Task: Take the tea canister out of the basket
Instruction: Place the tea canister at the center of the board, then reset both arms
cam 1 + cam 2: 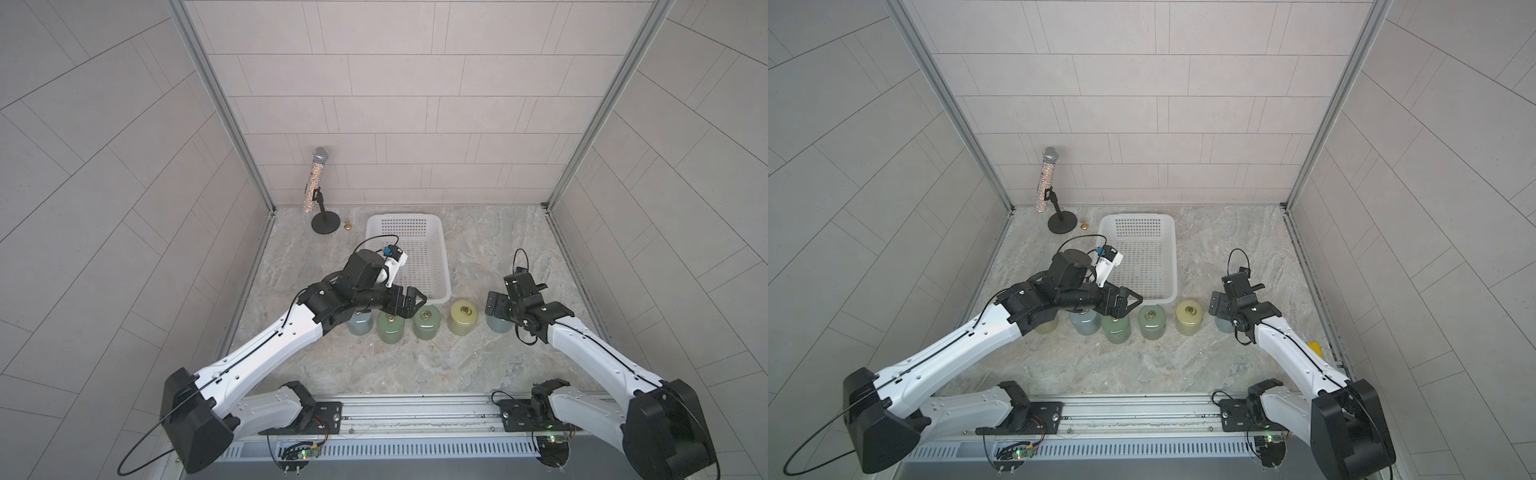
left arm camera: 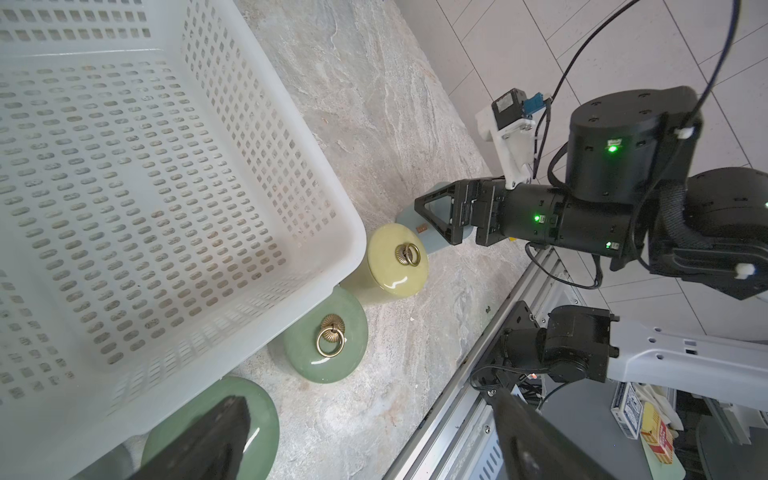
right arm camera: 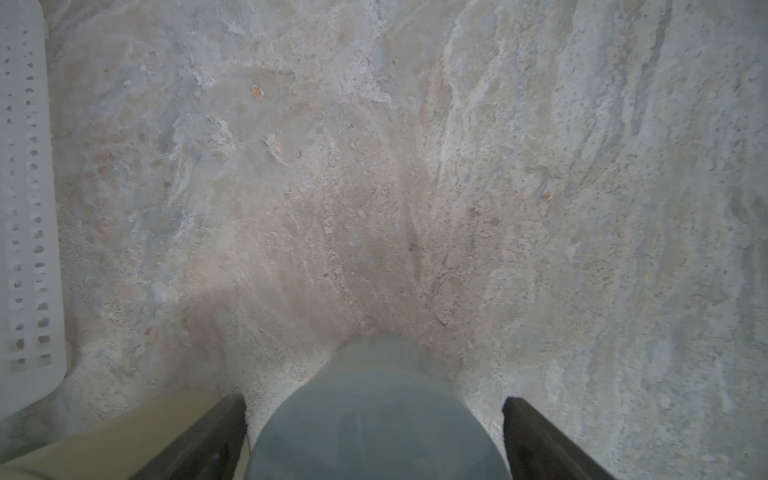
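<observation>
We see the blue canister (image 3: 374,440) upright on the worktop (image 3: 374,187), outside the empty basket (image 1: 409,216), right end of the row. Right tool (image 3: 374,400) straddles it from above, jaws apart, not clamping. Left tool (image 2: 368,401), also apart, sits over a green canister (image 2: 262,424), farther off.

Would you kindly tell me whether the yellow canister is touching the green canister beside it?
Apart. In both top views a strip of bare tabletop shows between the yellow canister and the green canister.
</observation>
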`<action>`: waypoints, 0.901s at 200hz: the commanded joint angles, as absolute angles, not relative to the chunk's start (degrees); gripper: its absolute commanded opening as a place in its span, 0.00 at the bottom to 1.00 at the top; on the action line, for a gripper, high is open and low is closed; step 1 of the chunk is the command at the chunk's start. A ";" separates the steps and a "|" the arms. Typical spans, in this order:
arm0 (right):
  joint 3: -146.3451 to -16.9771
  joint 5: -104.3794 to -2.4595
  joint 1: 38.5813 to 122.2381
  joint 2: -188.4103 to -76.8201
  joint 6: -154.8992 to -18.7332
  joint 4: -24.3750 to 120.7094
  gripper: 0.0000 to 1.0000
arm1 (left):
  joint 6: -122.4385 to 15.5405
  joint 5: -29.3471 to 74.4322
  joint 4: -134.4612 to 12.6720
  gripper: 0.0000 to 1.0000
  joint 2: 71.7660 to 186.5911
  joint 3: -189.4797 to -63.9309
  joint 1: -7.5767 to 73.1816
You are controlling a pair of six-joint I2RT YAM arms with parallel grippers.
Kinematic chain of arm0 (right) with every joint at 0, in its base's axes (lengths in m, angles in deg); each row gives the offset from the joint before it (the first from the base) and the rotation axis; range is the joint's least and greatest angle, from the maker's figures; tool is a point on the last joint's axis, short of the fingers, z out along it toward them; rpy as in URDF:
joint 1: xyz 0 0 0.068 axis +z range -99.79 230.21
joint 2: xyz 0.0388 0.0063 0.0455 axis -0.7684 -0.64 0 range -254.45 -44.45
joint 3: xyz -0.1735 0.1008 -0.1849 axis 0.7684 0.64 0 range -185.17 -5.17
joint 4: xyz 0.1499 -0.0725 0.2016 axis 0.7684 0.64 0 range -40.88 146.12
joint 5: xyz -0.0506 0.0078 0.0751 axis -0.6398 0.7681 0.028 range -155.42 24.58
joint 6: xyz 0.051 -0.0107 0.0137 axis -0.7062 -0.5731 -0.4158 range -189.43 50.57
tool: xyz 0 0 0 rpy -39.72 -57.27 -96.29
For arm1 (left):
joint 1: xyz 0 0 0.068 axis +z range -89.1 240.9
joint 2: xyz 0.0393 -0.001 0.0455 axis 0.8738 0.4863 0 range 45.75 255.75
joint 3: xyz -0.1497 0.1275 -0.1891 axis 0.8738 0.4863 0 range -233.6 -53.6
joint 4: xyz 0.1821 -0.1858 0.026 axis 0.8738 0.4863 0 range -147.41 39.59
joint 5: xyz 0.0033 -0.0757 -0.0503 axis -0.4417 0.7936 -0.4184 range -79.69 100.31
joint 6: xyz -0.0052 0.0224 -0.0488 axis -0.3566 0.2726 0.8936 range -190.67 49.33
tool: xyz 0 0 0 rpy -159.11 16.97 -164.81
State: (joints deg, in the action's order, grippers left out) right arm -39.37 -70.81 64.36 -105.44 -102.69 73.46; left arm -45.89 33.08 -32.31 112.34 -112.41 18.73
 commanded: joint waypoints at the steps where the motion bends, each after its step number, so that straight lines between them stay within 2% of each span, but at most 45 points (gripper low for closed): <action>1: -41.96 -71.63 64.44 -103.18 -102.70 77.23 1.00 | -46.53 31.90 -32.32 1.00 112.02 -113.59 18.45; 31: -44.93 -72.21 64.44 -100.08 -101.80 79.14 1.00 | -46.59 28.58 -31.39 1.00 112.02 -114.26 18.54; 72: -50.92 -73.43 64.36 -98.24 -99.16 80.85 1.00 | -46.71 15.10 -27.27 1.00 112.58 -116.63 19.53; 109: -55.27 -75.82 64.35 -98.75 -95.99 78.54 1.00 | -47.20 6.92 -25.63 1.00 112.63 -118.62 22.66; 131: -56.31 -77.10 64.27 -99.25 -94.00 75.85 1.00 | -46.76 0.59 -23.80 1.00 112.97 -119.56 26.05; 150: -55.13 -78.16 64.27 -99.30 -91.31 72.31 1.00 | -47.06 0.07 -22.98 1.00 113.25 -119.56 30.91; 180: -51.72 -84.71 63.94 -99.44 -87.66 66.07 1.00 | -47.44 -5.38 -24.85 1.00 112.80 -116.76 38.18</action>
